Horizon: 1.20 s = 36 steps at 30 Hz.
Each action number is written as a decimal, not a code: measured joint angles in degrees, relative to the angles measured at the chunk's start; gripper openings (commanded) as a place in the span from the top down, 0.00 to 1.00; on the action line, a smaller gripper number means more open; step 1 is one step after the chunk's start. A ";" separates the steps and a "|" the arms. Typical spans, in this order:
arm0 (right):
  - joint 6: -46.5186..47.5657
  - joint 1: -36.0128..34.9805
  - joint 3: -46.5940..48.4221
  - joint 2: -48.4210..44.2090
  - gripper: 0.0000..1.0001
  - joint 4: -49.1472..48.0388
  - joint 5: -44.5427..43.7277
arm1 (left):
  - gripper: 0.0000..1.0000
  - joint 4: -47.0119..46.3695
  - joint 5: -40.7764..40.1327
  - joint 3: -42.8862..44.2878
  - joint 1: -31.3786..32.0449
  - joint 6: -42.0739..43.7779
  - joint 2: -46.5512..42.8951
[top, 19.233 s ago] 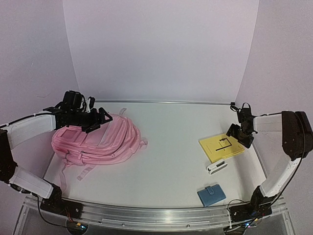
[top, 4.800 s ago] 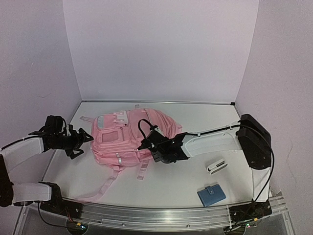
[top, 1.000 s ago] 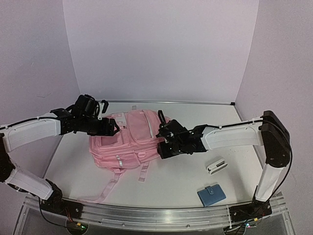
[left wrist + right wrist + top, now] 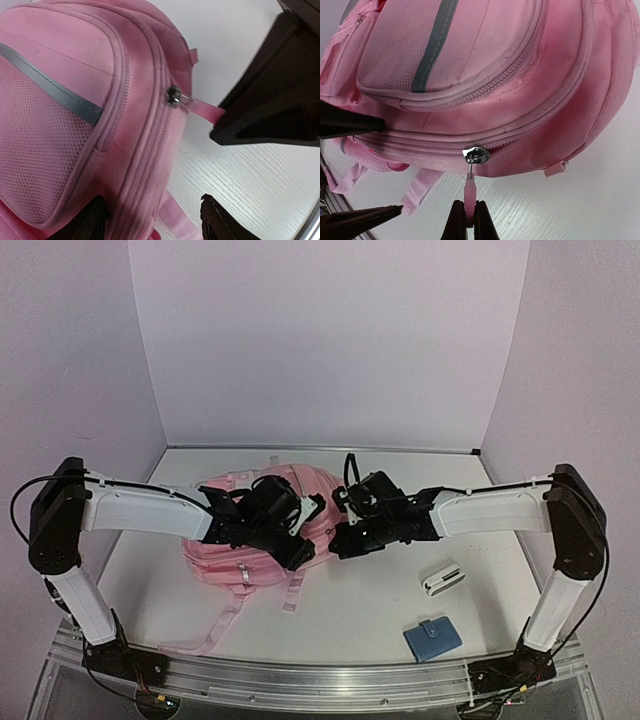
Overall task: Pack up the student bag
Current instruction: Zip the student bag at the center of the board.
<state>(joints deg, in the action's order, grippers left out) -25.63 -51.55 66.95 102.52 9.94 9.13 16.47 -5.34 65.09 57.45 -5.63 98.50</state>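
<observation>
The pink student bag lies flat on the table's left half, grey trim strip showing. My right gripper is at the bag's right edge, shut on the pink pull tab of the main zip, whose metal slider sits on the side seam. In the top view this gripper is beside the bag. My left gripper is open, its fingers straddling the bag's side edge just below the slider. From above, the left gripper reaches across the bag.
A white case and a blue wallet lie at the front right. A shoulder strap trails from the bag toward the front rail. White walls close the back and sides.
My left arm has swung right across the bag to its right edge, jaws narrowing a little. My right gripper has shut on the zip pull tab.
</observation>
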 measured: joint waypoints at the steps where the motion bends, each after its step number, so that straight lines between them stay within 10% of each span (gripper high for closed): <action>1: 0.00 0.01 -0.30 0.00 1.00 -0.18 0.79 | 0.35 -0.26 -1.23 0.22 0.10 0.27 0.64; 5: -0.13 0.06 -0.79 0.00 1.00 -0.79 2.42 | 0.41 -1.26 -4.86 0.54 0.74 1.19 2.24; 13: -2.75 0.78 -1.50 -1.67 1.00 -1.19 -0.77 | 0.98 -4.89 -10.99 0.52 1.41 2.26 3.85; 36: 2.62 8.02 6.68 0.13 1.00 7.92 -8.94 | 1.00 -11.50 -10.73 -10.02 2.60 2.62 -5.10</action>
<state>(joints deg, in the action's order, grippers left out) -23.01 -43.53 73.64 102.65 17.86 0.20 4.97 -16.07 55.06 60.05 -3.01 93.40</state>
